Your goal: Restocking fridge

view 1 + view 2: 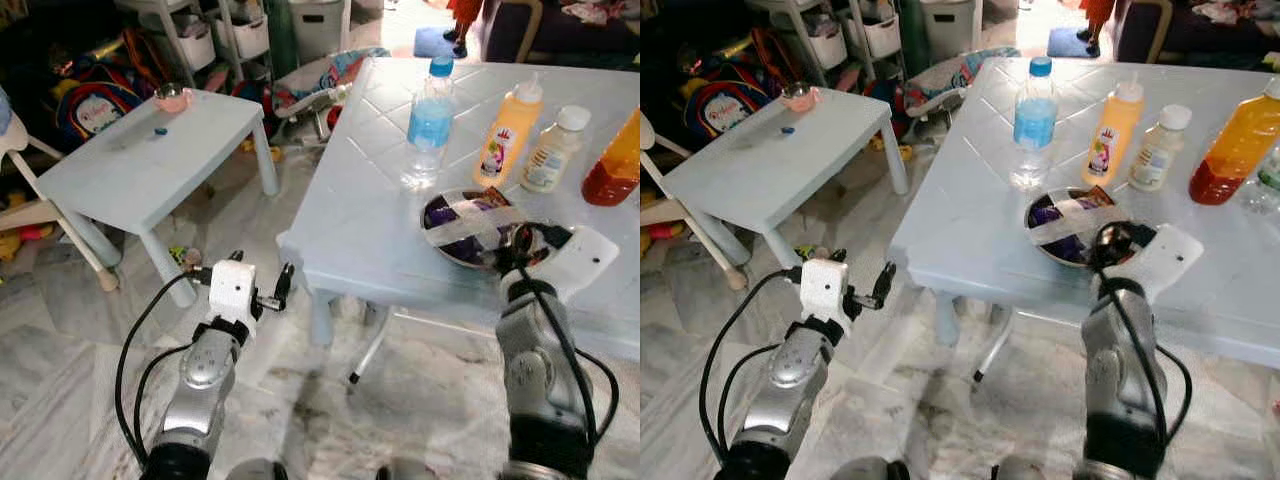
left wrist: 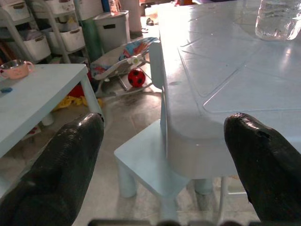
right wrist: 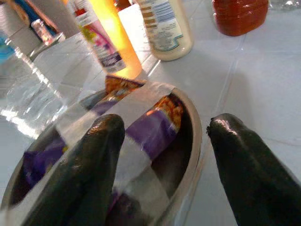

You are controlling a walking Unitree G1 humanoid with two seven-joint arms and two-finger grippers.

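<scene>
From the head, the right gripper (image 1: 520, 243) reaches onto the pale blue table (image 1: 350, 230) at the near rim of a round metal bowl (image 1: 445, 240), while the left gripper (image 1: 262, 290) hangs low beside the table's corner. In the left wrist view its black fingers (image 2: 61, 169) stand wide apart, holding nothing. In the right wrist view rounded glossy fingers (image 3: 91, 165) straddle the bowl's rim, spread apart, over a purple snack packet (image 3: 150, 129) strapped down with white tape.
</scene>
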